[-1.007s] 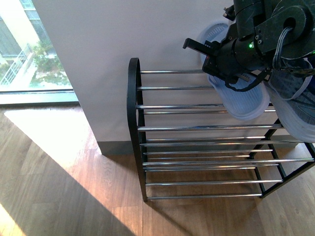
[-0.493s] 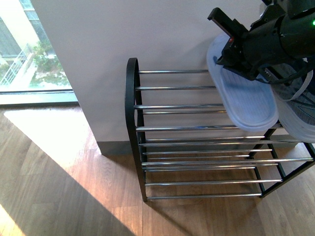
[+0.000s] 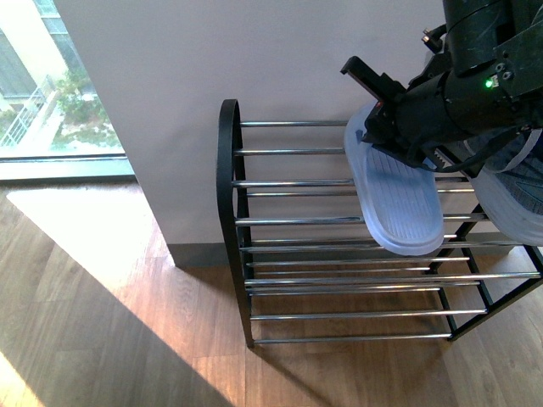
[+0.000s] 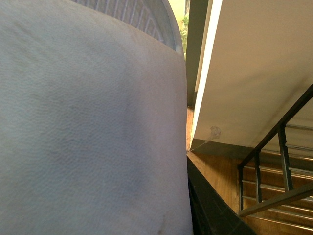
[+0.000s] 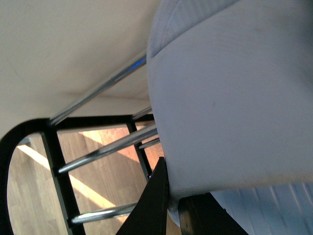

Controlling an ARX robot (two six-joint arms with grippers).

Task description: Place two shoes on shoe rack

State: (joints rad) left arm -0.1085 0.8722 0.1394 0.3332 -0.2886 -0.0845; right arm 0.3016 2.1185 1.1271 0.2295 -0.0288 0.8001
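**Two slides held over the shoe rack**

At the left of the front view, a window (image 3: 34, 76) looks out on greenery, and sunlight falls in a slanted patch across the wooden floor (image 3: 102, 339). Against the pale wall (image 3: 212, 59) stands the shoe rack (image 3: 231, 220), its black arched side frame at the left end and chrome bars running rightward in tiers.

Over the right half of the rack's upper bars, the right tool (image 3: 373, 106) pinches a pale blue slide (image 3: 394, 199) at its toe end. The slide hangs footbed-outward, tilted, heel pointing down toward the front edge of the rack. Whether it touches the bars cannot be told.

At the right edge of that view, a second pale slide (image 3: 509, 203) shows partly behind the dark arm; the tool carrying it lies out of frame there. In the right wrist view the first slide (image 5: 230, 98) fills most of the picture, pinched by the right tool (image 5: 168, 208), hanging just beside the chrome bars near the rack's end frame.
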